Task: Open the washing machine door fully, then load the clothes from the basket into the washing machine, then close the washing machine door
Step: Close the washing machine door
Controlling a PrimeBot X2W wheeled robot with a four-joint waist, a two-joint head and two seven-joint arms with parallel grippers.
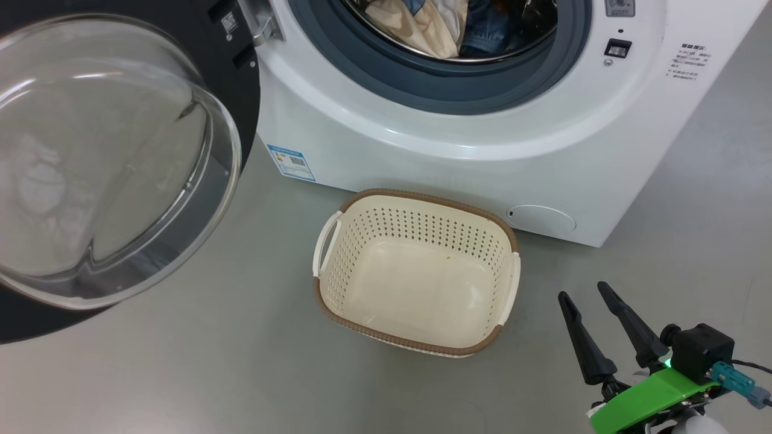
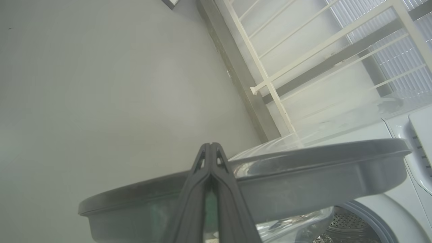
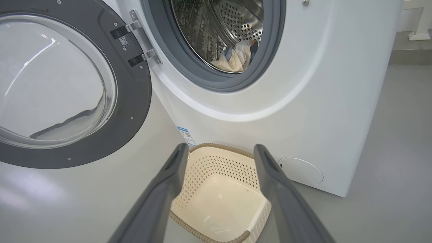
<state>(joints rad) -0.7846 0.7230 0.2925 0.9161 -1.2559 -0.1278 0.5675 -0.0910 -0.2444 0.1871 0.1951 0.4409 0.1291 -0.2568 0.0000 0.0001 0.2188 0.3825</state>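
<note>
loading looks done: the basket [image 1: 422,199] on the floor is empty, the clothes [image 1: 422,27] lie inside the washing machine [image 1: 452,157]. the washing machine door [image 1: 108,163] hangs wide; the left tool [image 2: 210,145], pinched shut at its rim, should push it closed. the right tool [image 1: 584,292] gapes, empty.

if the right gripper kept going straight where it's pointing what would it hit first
Most likely the washing machine's lower white front, after passing just over the far rim of the basket, though depth is unclear.
</note>
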